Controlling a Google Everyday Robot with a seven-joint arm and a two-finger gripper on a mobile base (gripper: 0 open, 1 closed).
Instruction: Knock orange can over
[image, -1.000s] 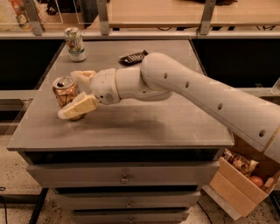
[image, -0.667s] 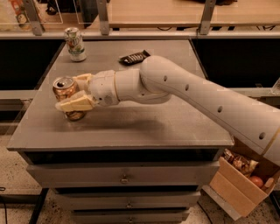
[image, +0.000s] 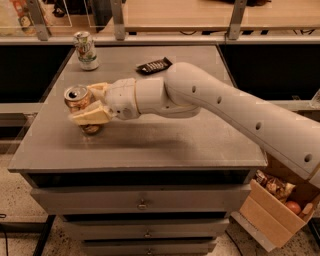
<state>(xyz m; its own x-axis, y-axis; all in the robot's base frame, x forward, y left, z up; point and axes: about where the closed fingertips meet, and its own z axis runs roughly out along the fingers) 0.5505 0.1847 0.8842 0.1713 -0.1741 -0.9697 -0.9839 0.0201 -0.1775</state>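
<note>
The orange can (image: 76, 98) stands near the left edge of the grey table (image: 165, 140), its silver top towards me and its body leaning a little to the left. My gripper (image: 82, 103) is at the can. One cream finger (image: 91, 115) crosses in front of its lower body and the other finger (image: 98, 88) lies behind it. The fingers are closed on the can between them. The can's base (image: 91, 129) shows just below the front finger. The big white arm (image: 225, 110) reaches in from the right.
A white-and-green can (image: 85, 49) stands at the table's back left. A dark snack bar (image: 154, 65) lies at the back middle. Drawers (image: 142, 204) sit under the tabletop. A cardboard box (image: 272, 212) with food stands on the floor at the lower right.
The gripper has closed on the can. Its front finger rose from beside the can's base to across its body, and the can now leans left.
</note>
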